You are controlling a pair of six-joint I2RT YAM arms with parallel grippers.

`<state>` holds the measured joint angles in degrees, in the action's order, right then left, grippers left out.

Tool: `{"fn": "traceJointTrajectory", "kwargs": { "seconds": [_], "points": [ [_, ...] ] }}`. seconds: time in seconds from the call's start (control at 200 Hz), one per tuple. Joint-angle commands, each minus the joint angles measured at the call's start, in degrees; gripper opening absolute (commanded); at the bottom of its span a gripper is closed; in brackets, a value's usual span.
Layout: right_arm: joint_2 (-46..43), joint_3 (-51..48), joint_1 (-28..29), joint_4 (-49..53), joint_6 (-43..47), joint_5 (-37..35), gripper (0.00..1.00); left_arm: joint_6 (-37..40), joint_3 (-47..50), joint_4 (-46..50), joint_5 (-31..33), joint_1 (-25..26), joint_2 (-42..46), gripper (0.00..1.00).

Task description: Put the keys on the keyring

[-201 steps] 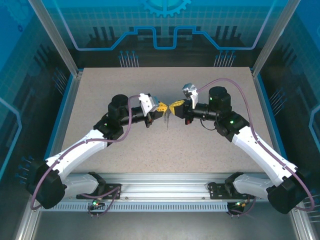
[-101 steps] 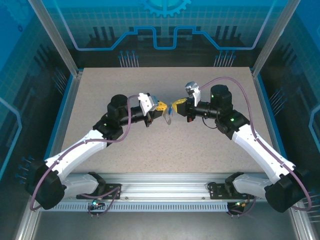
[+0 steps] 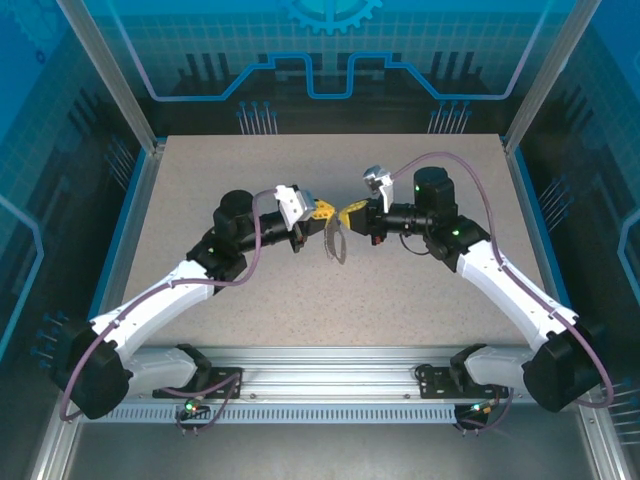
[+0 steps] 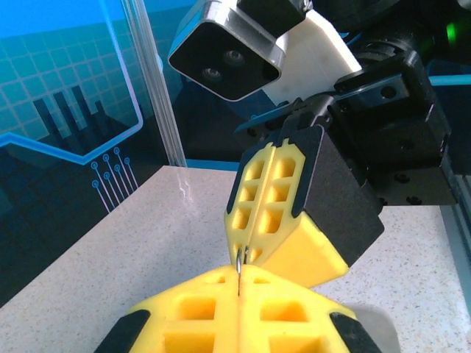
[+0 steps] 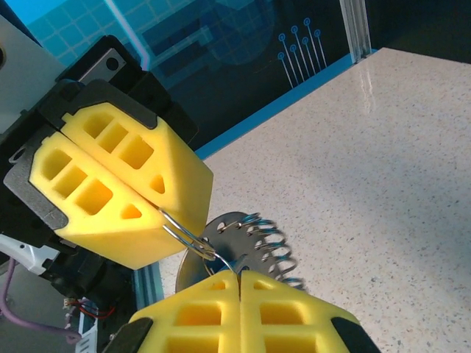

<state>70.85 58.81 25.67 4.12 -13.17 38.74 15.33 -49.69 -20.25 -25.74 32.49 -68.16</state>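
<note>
- While hovering above the bench (image 3: 400, 300), pressing left claw (image 3: 322, 210) and right claw (image 3: 350, 213) tip to tip, both squeezed fully closed on the thin wire ring (image 5: 188, 237).
- Letting the keyring's grey metal disc dangle beneath both claws.
- Judging the threading as underway, not finished.
- Failing to make out the key, its blue head possibly being hidden between pads.

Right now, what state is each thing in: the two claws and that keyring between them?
left gripper: shut on the keyring.
right gripper: shut on the keyring too.
keyring: held up between both grippers, its grey metal disc hanging down towards the table.
</note>
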Motion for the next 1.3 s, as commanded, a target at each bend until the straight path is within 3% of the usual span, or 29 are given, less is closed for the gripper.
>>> {"fn": "traceJointTrajectory", "kwargs": {
  "seconds": [0.0, 0.075, 0.19, 0.235, 0.53, 0.805, 1.015, 1.291],
  "points": [
    [0.8, -0.9, -1.8, -1.0, -2.4, 0.6, 0.05, -2.5, 0.1, -7.8, -1.7, 0.7, 0.7, 0.0],
    [-0.3, -2.4, -3.4, -3.3, -4.6, 1.1, 0.16, -4.0, 0.7, -9.6, -1.6, 0.7, 0.6, 0.0],
    [-3.2, -4.7, -5.1, -5.1, -7.5, 0.6, 0.42, -6.9, 1.8, -12.7, -1.7, 0.7, 0.5, 0.0],
    [-4.6, -5.5, -5.6, -5.5, -8.3, 0.2, 0.47, -8.1, 2.4, -14.3, -1.7, 0.6, 0.5, 0.0],
    [-10.8, -5.2, -6.4, -9.0, -14.5, -5.7, 0.52, -23.2, 6.0, -29.5, -6.0, -3.5, -2.8, 0.0],
    [-6.4, -5.1, -6.2, -22.4, -22.3, -6.5, 0.57, -42.7, 8.3, -50.0, -10.3, -9.0, -10.5, 0.0],
    [-1.0, -4.4, -3.8, -31.7, -23.8, -5.1, 0.62, -49.2, 8.0, -56.1, -11.7, -10.2, -14.5, 0.0],
    [3.2, -3.0, 0.3, -34.8, -22.3, -4.0, 0.61, -53.1, 6.7, -58.3, -12.3, -10.2, -16.5, 0.0]
  ]
}}
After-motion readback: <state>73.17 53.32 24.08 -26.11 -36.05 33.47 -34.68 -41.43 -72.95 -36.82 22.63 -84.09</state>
